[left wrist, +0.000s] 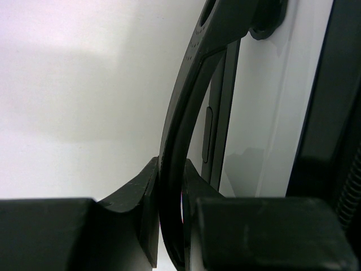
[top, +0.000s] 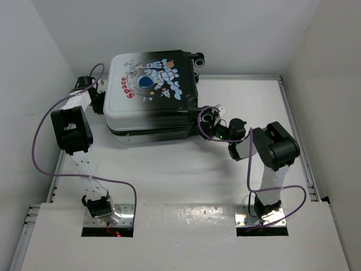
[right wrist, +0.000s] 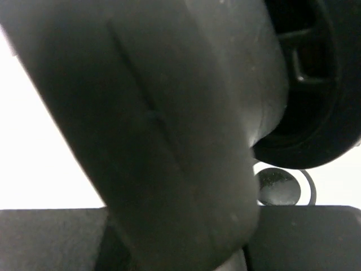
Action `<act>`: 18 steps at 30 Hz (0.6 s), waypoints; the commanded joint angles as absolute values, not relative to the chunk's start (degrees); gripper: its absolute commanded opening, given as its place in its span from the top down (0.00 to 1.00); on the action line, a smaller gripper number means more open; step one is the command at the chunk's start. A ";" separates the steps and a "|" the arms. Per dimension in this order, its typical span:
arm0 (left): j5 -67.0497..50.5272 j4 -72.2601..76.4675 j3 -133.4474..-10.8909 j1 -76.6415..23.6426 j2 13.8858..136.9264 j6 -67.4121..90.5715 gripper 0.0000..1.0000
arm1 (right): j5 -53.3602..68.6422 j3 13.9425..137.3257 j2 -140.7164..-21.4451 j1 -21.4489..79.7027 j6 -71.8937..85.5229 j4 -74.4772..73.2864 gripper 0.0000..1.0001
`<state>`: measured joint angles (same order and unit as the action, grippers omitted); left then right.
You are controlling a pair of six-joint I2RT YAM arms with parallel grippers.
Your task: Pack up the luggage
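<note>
The luggage [top: 152, 84] lies flat and closed at the back of the table, astronaut print and red "Space" facing up. My left gripper [top: 100, 90] is at its left side. In the left wrist view the fingers [left wrist: 135, 192] of the left gripper [left wrist: 172, 169] are shut on the luggage's thin black handle [left wrist: 186, 113], beside the white shell [left wrist: 259, 113]. My right gripper [top: 210, 119] is at the luggage's near right corner. In the right wrist view a dark rounded wheel part [right wrist: 169, 141] fills the gap of the right gripper [right wrist: 180, 248], and a black wheel [right wrist: 316, 68] sits just beyond.
White walls close in the table on the left, back and right. A raised rail [top: 293, 118] runs along the table's right edge. Two more black wheels [top: 197, 58] stick out at the luggage's far right. Purple cables [top: 42, 130] loop off both arms.
</note>
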<state>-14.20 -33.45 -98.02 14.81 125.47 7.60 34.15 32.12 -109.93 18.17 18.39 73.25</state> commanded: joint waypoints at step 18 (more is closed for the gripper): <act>-4.22 -45.09 -97.46 18.54 134.30 1.58 1.00 | 15.64 45.32 -112.23 5.98 27.86 67.15 1.00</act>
